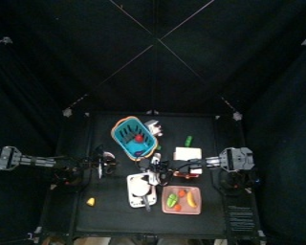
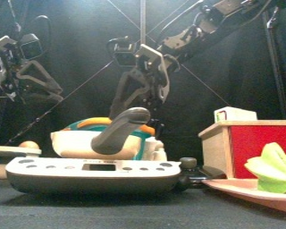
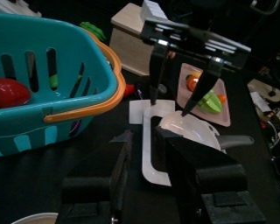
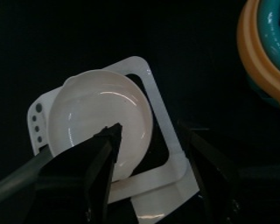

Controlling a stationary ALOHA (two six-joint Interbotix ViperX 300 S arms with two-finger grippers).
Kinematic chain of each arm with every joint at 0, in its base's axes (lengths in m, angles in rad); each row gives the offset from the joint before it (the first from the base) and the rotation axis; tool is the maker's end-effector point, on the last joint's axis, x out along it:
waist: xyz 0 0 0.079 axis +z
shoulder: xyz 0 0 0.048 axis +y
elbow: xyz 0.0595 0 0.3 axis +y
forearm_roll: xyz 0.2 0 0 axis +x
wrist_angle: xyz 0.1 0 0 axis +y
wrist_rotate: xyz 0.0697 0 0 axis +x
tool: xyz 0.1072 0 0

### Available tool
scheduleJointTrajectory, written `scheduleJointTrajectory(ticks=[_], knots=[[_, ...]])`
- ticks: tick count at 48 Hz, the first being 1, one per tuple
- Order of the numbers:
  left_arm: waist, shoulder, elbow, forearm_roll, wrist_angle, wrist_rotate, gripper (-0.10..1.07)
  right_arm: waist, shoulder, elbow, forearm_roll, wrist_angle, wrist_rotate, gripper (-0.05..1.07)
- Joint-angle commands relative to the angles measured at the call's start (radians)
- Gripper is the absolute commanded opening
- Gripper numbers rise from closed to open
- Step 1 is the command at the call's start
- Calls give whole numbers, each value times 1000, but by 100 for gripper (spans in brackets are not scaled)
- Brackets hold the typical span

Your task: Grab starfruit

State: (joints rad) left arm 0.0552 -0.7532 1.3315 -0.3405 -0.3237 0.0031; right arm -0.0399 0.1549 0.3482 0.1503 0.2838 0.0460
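The starfruit is a small yellow-green fruit lying on a pink plate near the table's front right. It shows near and large in the front view, and small in the left wrist view. My right gripper hangs open over the white toy stove's frying pan, left of the plate and apart from the fruit, with nothing between its fingers. My left gripper rests at the table's left side, away from the fruit.
A blue basket with an orange handle and a red piece inside stands behind the toy stove. A red box sits behind the plate. A tiny yellow piece lies front left. An orange piece shares the plate.
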Motion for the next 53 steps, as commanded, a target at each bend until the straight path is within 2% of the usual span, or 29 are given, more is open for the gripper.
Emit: scheduleJointTrajectory(ticks=[1,5,9,17,26,30,34,44,53], knots=[[-5,2,-23,5,-5,3,71,32,-107,28,8,9,5,88],[-5,2,-38,6,-5,5,71,67,-153,77,51,12,6,88],[0,2,-54,14,-5,6,71,98,-198,124,140,14,6,88],[48,2,-81,86,-5,6,71,123,-259,210,413,9,6,88],[109,0,-115,207,26,3,71,133,-272,265,692,8,8,88],[120,2,-112,236,44,3,71,135,-268,285,841,8,8,88],[120,-2,-106,256,60,3,71,138,-272,295,939,8,6,88],[123,0,-91,265,60,5,71,140,-298,284,1055,-6,8,88],[127,-5,-87,270,58,6,71,114,-293,291,1063,2,6,88]])
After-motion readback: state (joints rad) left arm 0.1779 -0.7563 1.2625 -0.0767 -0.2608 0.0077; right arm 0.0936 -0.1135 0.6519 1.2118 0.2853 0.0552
